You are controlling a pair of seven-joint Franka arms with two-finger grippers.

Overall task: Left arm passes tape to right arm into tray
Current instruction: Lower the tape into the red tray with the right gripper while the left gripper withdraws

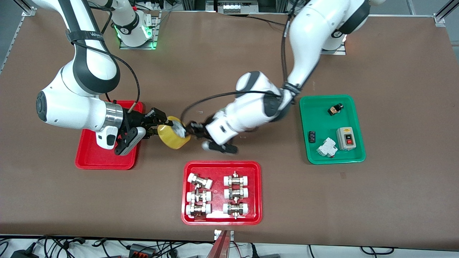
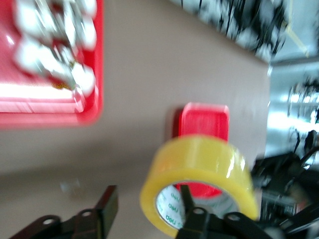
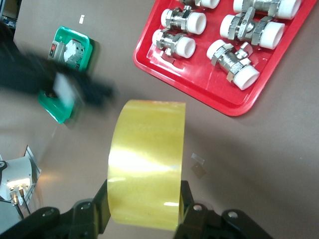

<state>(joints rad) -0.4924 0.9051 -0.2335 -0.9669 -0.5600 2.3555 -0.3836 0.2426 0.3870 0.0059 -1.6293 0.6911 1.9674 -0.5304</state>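
Observation:
The yellow tape (image 1: 173, 140) hangs in the air over the table just beside the plain red tray (image 1: 89, 159). My right gripper (image 1: 163, 120) is shut on it, with a finger on each flat side, as the right wrist view shows (image 3: 143, 204) around the roll (image 3: 147, 164). My left gripper (image 1: 188, 131) is open. In the left wrist view (image 2: 147, 205) one finger sits inside the core of the tape (image 2: 199, 159) and the other stands apart outside it. The red tray (image 2: 204, 122) shows past the roll.
A red tray of white-capped metal fittings (image 1: 222, 219) lies nearer the front camera; it also shows in the right wrist view (image 3: 199, 87) and the left wrist view (image 2: 94, 74). A green tray (image 1: 308, 147) with small electrical parts lies toward the left arm's end.

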